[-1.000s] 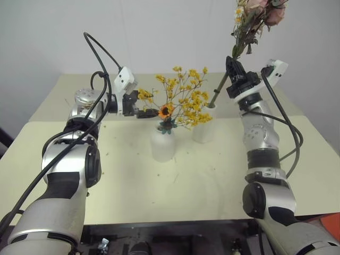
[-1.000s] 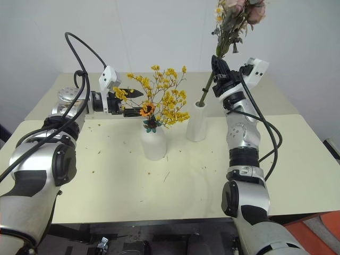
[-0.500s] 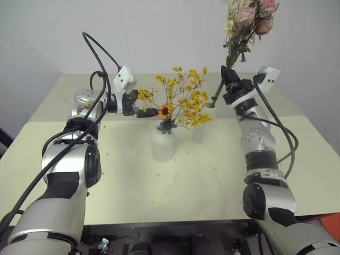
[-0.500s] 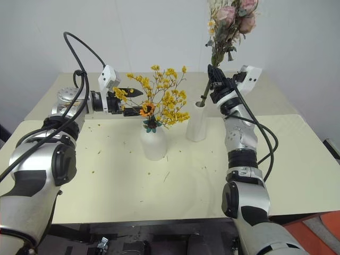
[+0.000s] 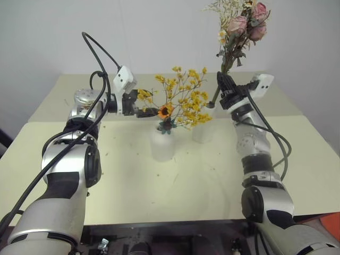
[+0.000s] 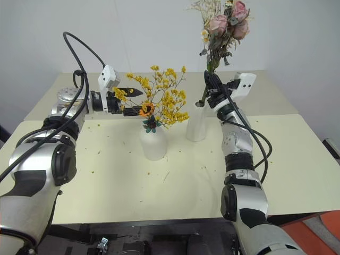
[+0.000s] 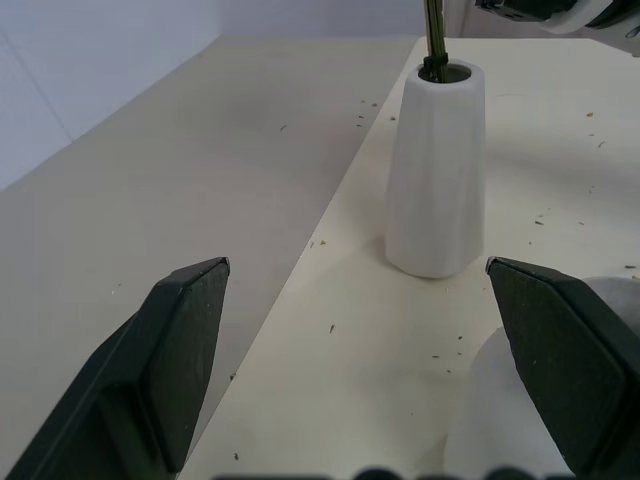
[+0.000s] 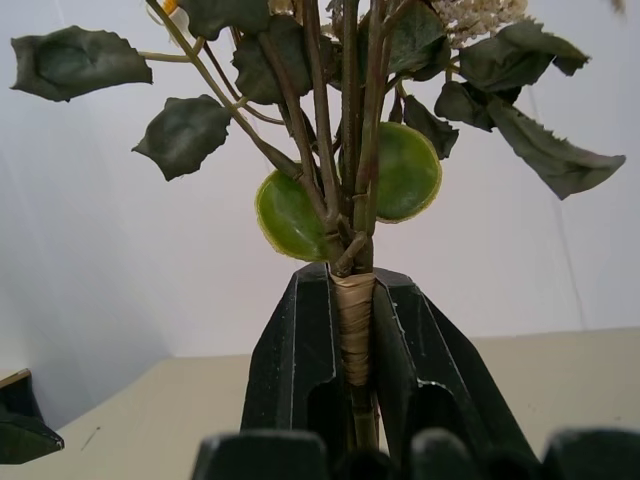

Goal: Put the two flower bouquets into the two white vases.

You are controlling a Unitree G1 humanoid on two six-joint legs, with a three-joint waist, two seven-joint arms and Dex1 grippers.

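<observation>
Already the yellow-orange blossom spray [image 6: 162, 101] sits in the short round white vase [image 6: 153, 143], while the right end effector [image 6: 211, 87], clamped on the pink rose bunch [image 6: 220, 29], has its stems entering the tall tapered white vase [image 6: 197, 123]; the left end effector [image 6: 130, 102] gapes wide.

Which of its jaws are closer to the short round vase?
Left. The left gripper hangs open beside the yellow bouquet in the round vase; the right gripper grips the rose bouquet over the tall vase.

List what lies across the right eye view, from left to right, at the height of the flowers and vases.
left gripper → yellow bouquet in the round vase → tall vase → right gripper, shut on the rose bouquet
</observation>
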